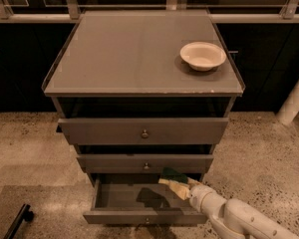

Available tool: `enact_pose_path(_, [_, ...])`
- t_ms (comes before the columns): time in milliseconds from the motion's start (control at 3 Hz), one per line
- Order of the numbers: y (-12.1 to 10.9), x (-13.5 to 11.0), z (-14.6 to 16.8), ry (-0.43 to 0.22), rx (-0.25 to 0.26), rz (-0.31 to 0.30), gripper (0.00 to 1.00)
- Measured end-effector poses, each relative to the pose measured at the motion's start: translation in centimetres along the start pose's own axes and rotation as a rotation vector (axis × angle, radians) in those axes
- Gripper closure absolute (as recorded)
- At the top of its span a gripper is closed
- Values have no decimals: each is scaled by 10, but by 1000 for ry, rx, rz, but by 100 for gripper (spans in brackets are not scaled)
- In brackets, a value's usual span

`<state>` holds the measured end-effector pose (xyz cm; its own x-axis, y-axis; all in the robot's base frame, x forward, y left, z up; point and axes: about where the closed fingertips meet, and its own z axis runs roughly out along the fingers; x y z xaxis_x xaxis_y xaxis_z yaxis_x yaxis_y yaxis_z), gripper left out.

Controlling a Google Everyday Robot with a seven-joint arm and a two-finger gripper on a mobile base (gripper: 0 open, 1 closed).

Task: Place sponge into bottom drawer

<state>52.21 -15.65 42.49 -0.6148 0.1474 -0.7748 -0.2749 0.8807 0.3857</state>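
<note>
The grey cabinet has three drawers. The bottom drawer [120,216] is pulled out and shows a shallow grey box. My gripper [177,185] reaches in from the lower right on a white arm and is shut on the sponge [172,175], dark green. The sponge hangs above the right part of the open bottom drawer, just under the middle drawer's front [144,163]. Its shadow falls on the drawer floor.
A round white bowl [203,55] stands on the cabinet top [129,54] at the right rear. The top drawer [143,130] is slightly open. A black object [19,221] lies on the floor at lower left. A white post [295,99] stands at the right.
</note>
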Motion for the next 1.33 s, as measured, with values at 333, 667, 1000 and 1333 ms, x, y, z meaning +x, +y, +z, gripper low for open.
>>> enact_pose_path(333, [-5, 4, 3, 1, 19, -3, 100])
enact_pose_path(667, [-29, 30, 25, 26, 62, 5, 100])
enact_pose_path(1000, [-52, 58, 49, 71, 93, 33, 100])
enact_pose_path(1333, [-69, 83, 71, 126, 119, 54, 100])
